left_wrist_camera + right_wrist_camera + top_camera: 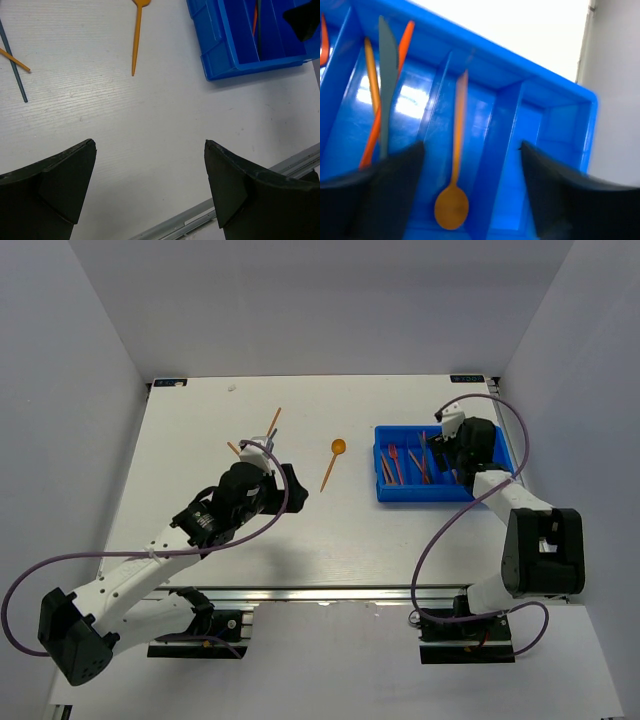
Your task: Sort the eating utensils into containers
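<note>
right gripper [472, 150] hangs wide open over the blue tray [545, 85] at the counter's [350, 540] right, an orange spoon [453, 200] lying free in one compartment beneath. left gripper [150, 145] gapes wide above the counter; a second spoon [333, 462] lies mid-counter, loose sticks [268, 428] farther left.

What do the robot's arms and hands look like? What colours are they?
The left arm and right arm are white tubes with chunky black joints. A thin purple cable loops beside each one. The left hand and right hand each have two black, wedge-shaped fingers.
</note>
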`<state>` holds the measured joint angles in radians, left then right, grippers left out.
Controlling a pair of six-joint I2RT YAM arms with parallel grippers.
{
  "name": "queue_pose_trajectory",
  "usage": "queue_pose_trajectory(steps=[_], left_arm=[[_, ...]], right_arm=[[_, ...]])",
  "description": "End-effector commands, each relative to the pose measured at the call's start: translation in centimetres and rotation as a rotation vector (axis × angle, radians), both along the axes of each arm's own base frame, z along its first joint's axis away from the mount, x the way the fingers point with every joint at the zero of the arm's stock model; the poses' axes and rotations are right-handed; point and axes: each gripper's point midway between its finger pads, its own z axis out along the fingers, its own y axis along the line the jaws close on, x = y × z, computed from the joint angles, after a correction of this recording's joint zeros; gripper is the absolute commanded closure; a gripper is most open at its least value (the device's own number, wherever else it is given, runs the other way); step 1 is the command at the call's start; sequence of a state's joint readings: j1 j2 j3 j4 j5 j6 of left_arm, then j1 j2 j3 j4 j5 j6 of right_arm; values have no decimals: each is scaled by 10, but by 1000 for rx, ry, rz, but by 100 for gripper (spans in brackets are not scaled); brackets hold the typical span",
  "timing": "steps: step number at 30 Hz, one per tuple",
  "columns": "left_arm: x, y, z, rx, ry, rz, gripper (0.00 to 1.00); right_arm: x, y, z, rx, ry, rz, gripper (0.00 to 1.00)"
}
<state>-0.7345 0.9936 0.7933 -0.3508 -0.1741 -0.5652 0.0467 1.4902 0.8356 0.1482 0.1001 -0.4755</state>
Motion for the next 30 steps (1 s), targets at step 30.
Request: queue_pose_trajectory(steps=[30], left_arm=[[199, -102, -163, 430, 248, -111, 39]], right_arm=[[-146, 108, 164, 738, -77, 66, 16]])
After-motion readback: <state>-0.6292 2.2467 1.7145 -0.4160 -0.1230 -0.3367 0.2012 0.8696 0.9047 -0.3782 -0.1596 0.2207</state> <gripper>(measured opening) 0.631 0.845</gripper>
